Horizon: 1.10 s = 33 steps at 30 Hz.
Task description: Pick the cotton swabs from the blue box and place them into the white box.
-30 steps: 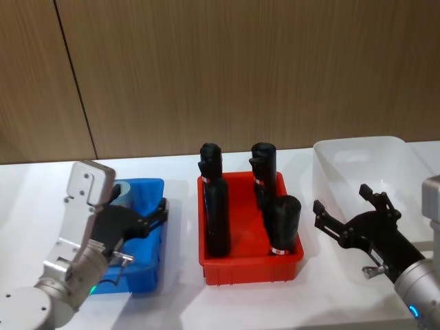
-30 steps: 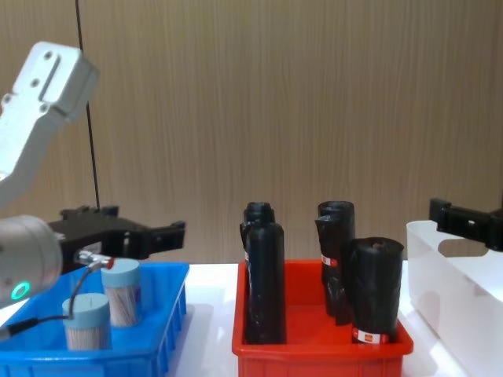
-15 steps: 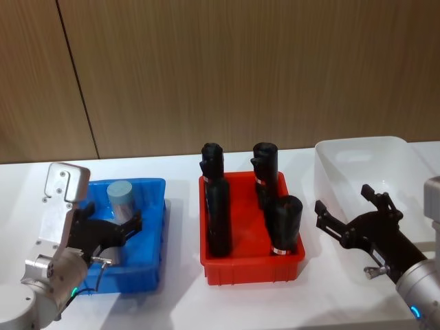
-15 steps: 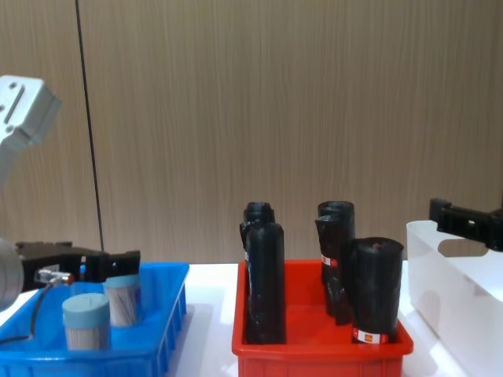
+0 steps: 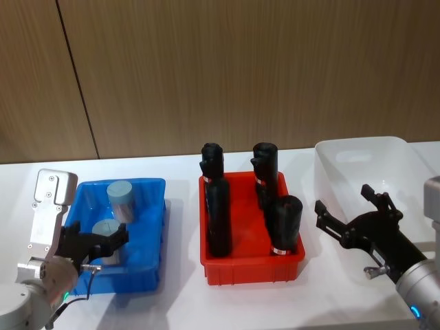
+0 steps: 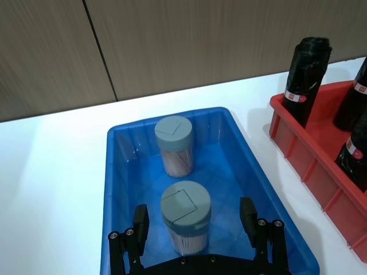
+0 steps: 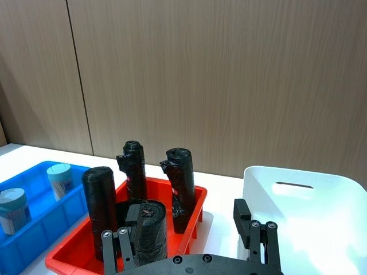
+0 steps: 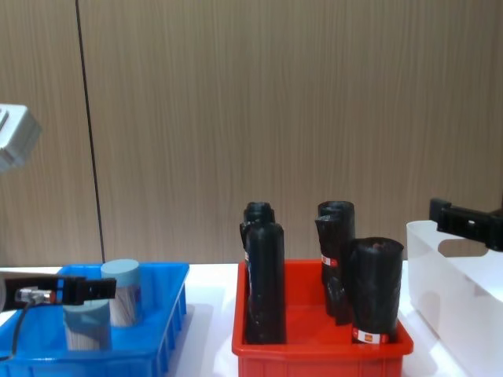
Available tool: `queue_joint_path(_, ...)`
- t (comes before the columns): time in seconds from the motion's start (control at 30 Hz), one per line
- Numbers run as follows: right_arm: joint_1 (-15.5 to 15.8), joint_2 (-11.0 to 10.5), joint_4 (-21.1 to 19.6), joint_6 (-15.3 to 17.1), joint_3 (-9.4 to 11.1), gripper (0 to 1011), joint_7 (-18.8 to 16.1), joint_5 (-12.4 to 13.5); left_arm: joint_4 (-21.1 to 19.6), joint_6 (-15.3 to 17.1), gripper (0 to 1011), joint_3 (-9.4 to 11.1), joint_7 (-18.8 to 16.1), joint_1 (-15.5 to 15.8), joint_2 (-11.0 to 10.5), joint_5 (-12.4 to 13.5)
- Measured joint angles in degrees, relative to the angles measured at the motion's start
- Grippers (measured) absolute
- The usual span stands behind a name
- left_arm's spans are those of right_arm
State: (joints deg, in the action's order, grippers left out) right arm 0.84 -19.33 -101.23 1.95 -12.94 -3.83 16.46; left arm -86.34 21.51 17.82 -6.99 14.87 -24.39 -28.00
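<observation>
Two cotton swab tubs with grey-blue lids stand in the blue box [image 5: 155, 234]: a far one [image 5: 122, 198] and a near one [image 5: 104, 229]. In the left wrist view the near tub [image 6: 185, 220] stands between the spread fingers [image 6: 248, 215] of my left gripper [image 6: 194, 217], apart from both, and the far tub [image 6: 174, 143] is behind it. My left gripper [image 5: 94, 240] is open over the box's near end, about level with the near lid [image 8: 86, 314]. My right gripper [image 5: 342, 199] hangs open beside the white box [image 5: 357, 148], holding nothing.
A red bin [image 5: 251, 268] with several tall black rolls [image 5: 218, 220] stands between the blue box and the white box. A wooden wall closes off the back of the white table [image 5: 179, 295].
My left gripper has moved left and lowered, uncovering both tubs, and now straddles the near one. The right arm has not moved.
</observation>
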Motion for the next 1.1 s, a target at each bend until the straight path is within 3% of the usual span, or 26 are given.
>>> queue_joint_path(0.37, 0.0, 0.0, 0.0, 0.0, 0.0, 1002, 0.0, 0.0, 2.2, 2.6, 1004, -0.4, 0.1, 1.0, 0.7, -0.6)
queue_joint_path(1.1, 0.0, 0.0, 0.0, 0.0, 0.0, 1002, 0.0, 0.0, 10.9, 2.9, 1004, -0.4, 5.0, 5.7, 2.9, 2.4)
